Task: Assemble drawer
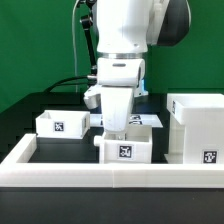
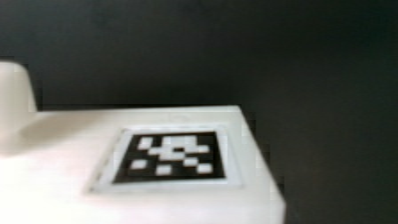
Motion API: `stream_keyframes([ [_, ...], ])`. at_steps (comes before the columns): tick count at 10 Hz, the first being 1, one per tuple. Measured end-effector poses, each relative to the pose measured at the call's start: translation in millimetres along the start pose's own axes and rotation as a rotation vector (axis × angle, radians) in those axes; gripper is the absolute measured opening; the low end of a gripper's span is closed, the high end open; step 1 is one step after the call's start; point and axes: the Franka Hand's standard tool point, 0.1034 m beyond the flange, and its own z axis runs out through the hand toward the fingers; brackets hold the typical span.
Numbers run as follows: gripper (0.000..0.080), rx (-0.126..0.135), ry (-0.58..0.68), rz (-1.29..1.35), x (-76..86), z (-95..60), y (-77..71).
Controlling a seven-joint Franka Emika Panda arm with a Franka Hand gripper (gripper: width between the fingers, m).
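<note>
Hovering low over the black table (image 1: pixel 62 146), the gripper (image 1: pixel 116 132) is right down on the near tray (image 1: pixel 127 150) of the drawer. Its fingertips are lost behind the tray's rim, so I can't tell how wide the jaws stand or whether they have hold of anything. The second tray (image 1: pixel 58 123) rests well off to the gripper's side on the exterior view's left, the tall housing (image 1: pixel 196 125) stands on the opposite side, and the marker board (image 1: pixel 152 118) lies just behind. From the wrist, a tagged white face (image 2: pixel 173 157) of a drawer part sits close beneath the gripper.
</note>
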Motion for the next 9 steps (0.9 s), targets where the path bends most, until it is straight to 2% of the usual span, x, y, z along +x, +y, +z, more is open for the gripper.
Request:
stream_keyframes([
  [2, 0.0041, 0.005, -0.001, -0.021, 4.4, 4.4, 0.7],
  [3, 0.0041, 0.007, -0.004, -0.046, 12.2, 6.4, 5.2],
  [5, 0.0041, -0.012, -0.008, -0.08, 23.4, 8.1, 11.6],
  [7, 0.0041, -0.01, -0.008, -0.073, 19.8, 8.4, 11.5],
  [9, 0.0041, -0.012, -0.012, -0.093, 23.1, 8.8, 10.9],
])
